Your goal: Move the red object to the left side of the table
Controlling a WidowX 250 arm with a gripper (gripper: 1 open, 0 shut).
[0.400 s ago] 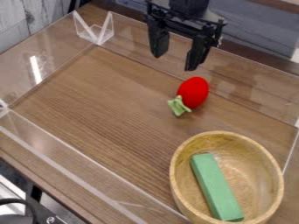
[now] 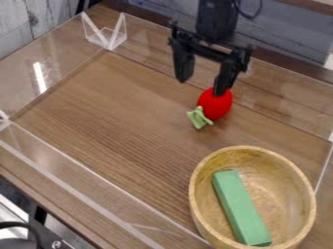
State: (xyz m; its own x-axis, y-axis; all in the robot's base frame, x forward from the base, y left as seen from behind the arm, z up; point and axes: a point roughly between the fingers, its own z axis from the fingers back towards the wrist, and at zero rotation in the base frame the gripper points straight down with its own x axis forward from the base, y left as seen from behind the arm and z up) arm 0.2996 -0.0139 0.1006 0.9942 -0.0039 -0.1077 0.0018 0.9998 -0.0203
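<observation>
The red object (image 2: 215, 104) is a small red toy strawberry with a light green leafy stub at its lower left, lying on the brown wood-grain table (image 2: 117, 117) right of centre. My gripper (image 2: 208, 80) hangs just above it, black fingers spread open and pointing down, one tip over the berry's top right and the other to its upper left. Nothing is held between the fingers.
A round bamboo bowl (image 2: 204, 185) at the front right holds a flat green rectangular block (image 2: 240, 206). Low clear acrylic walls (image 2: 53, 53) border the tabletop, with a clear bracket (image 2: 104, 32) at the back left.
The gripper has moved right and down, from behind the strawberry to just over it, staying open. The strawberry has not moved.
</observation>
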